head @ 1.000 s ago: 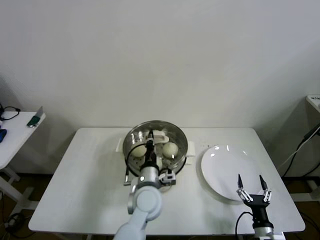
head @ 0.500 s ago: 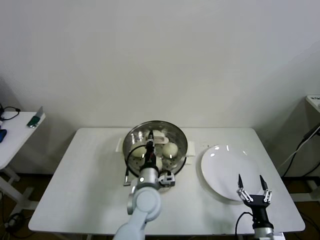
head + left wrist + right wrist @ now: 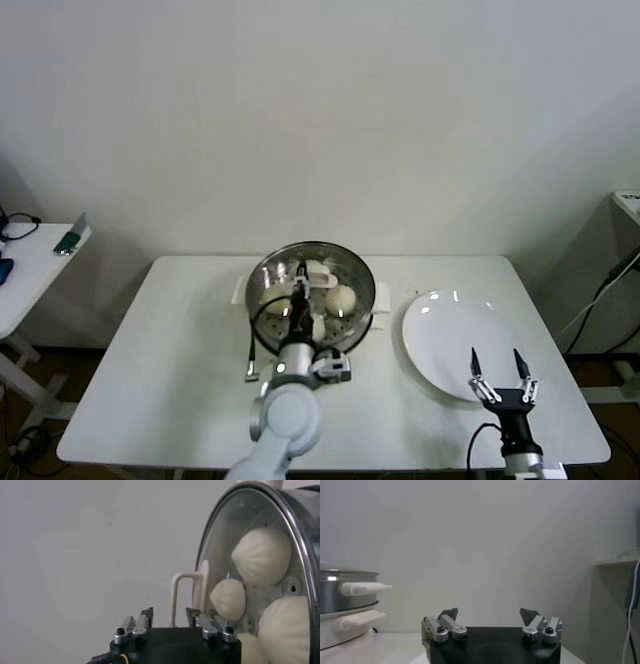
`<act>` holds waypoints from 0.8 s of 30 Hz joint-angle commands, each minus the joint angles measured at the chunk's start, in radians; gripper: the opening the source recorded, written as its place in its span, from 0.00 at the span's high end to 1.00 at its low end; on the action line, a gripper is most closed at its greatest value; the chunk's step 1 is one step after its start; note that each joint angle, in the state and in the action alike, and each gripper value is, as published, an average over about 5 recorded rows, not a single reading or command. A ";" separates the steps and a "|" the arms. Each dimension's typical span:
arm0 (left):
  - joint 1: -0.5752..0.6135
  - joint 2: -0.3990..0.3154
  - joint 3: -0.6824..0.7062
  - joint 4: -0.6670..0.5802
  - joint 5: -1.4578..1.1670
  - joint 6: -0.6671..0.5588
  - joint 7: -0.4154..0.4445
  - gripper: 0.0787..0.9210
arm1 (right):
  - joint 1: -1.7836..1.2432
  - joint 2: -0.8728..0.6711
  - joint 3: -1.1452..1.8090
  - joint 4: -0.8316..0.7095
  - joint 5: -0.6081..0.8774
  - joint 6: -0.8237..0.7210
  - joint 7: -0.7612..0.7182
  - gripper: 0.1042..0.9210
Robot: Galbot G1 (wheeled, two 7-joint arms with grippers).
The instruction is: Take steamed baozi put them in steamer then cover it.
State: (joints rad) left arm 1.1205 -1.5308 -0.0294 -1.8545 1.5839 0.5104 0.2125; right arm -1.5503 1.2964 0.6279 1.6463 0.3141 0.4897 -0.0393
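— Where's the cover (image 3: pixel 312 287)?
— On the steamer (image 3: pixel 262 302), mid-desk toward the far edge, with the steamed baozi (image 3: pixel 261 555) visible through the glass.
— And the left gripper (image 3: pixel 301 303)?
— Above the lid, its jaws parted on either side of the cream bar handle (image 3: pixel 190 596); whether they touch it is hard to say.
— The other arm?
— The right gripper (image 3: pixel 497 366) waits at the near right corner, by the white plate (image 3: pixel 445 330), fingers spread, holding nothing

Baozi (image 3: pixel 341 298) inside steamer (image 3: pixel 362 277), cover (image 3: pixel 330 252) on.
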 commanded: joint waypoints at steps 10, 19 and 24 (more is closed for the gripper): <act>0.174 0.102 -0.086 -0.326 -0.459 -0.078 -0.178 0.17 | -0.020 -0.011 -0.035 0.048 0.049 -0.075 0.067 0.12; 0.323 0.184 -0.510 -0.346 -1.213 -0.373 -0.349 0.12 | -0.009 -0.009 -0.035 0.042 0.002 -0.064 0.079 0.12; 0.416 0.262 -0.676 -0.249 -1.691 -0.520 -0.282 0.12 | -0.007 -0.006 -0.038 0.030 -0.007 -0.064 0.087 0.12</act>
State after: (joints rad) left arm 1.3864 -1.3659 -0.3796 -2.1326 0.6999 0.2495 -0.0189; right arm -1.5602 1.2886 0.5944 1.6789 0.3269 0.4306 0.0230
